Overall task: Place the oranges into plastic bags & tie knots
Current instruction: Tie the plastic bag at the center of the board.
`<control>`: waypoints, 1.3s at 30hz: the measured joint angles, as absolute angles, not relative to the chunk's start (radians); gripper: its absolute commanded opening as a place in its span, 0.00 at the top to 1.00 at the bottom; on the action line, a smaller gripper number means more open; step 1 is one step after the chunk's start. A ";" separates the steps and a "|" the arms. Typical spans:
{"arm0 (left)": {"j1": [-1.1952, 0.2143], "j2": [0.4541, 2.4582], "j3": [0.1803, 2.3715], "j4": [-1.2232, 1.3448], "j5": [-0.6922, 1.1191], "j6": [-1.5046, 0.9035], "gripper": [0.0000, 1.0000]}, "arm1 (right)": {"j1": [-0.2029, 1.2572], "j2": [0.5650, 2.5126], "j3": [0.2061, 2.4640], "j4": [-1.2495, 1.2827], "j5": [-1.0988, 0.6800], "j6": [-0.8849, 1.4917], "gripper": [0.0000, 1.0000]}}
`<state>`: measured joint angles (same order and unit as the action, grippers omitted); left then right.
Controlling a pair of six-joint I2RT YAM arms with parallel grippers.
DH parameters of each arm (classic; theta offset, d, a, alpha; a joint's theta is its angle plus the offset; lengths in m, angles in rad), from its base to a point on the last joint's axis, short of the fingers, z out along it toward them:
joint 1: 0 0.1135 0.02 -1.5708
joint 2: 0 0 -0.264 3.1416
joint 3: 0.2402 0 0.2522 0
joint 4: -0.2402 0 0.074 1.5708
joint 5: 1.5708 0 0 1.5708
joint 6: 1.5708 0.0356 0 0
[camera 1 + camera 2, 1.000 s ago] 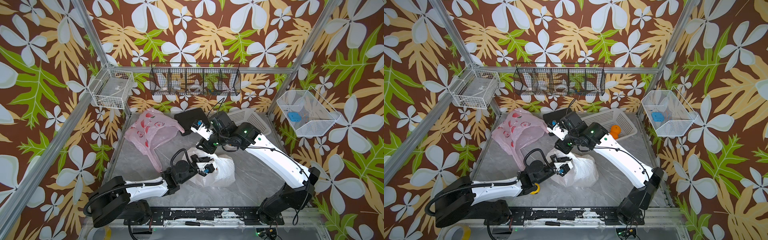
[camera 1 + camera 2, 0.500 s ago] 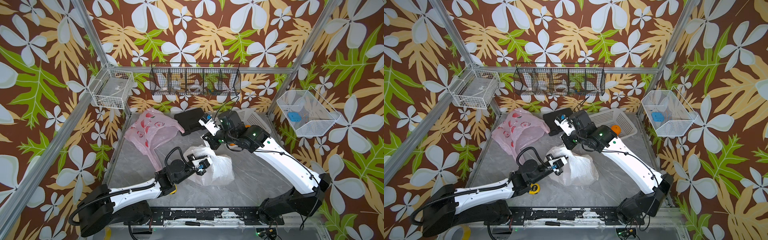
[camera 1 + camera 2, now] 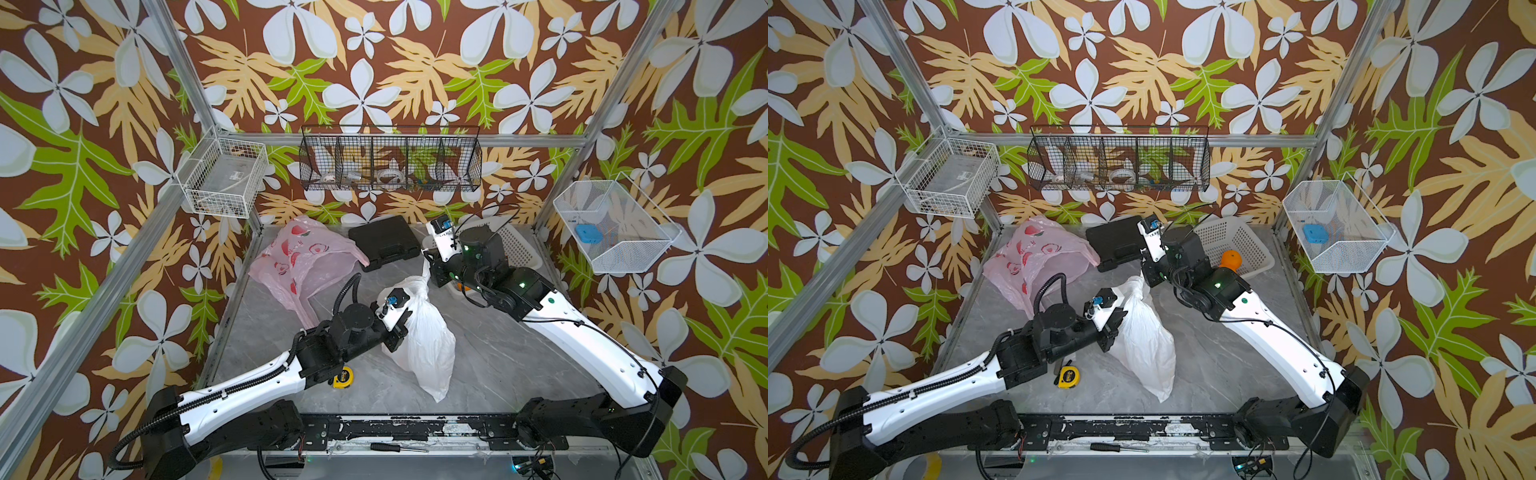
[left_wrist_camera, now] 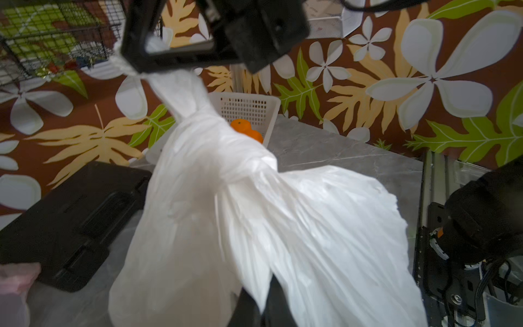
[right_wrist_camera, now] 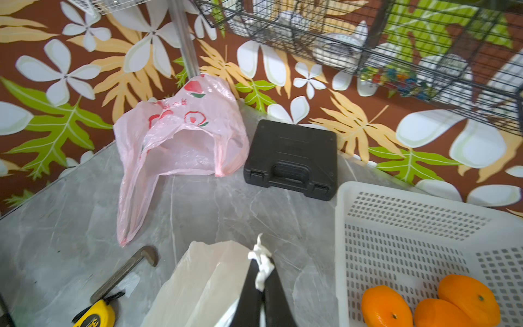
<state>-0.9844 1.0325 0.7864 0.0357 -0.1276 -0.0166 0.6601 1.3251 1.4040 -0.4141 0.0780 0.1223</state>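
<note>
On the twisted neck of the white bag (image 3: 424, 345), right claw (image 5: 261, 271) clamped; left claw (image 4: 263, 300) clamped on its side.

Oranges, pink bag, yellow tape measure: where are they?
oranges (image 5: 440, 314): right wrist view, skin of the middle orange.
pink bag (image 3: 307, 259): in a top view, middle of its crumpled body.
yellow tape measure (image 3: 1068, 377): in a top view, its yellow case.
</note>
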 measured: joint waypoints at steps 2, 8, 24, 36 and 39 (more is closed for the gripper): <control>-0.968 1.028 0.792 -0.021 -0.174 -0.063 1.00 | 0.634 1.306 1.378 -0.394 0.084 0.126 1.00; -0.879 0.975 0.766 -0.110 -0.262 -0.179 1.00 | 0.566 1.250 1.281 -0.355 0.105 0.130 1.00; -0.518 0.847 0.620 -0.133 0.015 -0.392 1.00 | 0.323 1.095 1.037 -0.330 0.093 0.187 1.00; -0.445 0.862 0.699 -0.167 0.192 -0.358 1.00 | 0.307 1.019 1.055 -0.374 0.094 0.177 1.00; -0.494 0.849 0.790 -0.189 0.231 -0.305 1.00 | 0.299 0.943 1.110 -0.404 0.113 0.150 1.00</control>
<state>-0.4942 0.8494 0.7898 -0.1890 0.2310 -0.3046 0.2985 0.9432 1.1103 -0.4038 0.1131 0.1501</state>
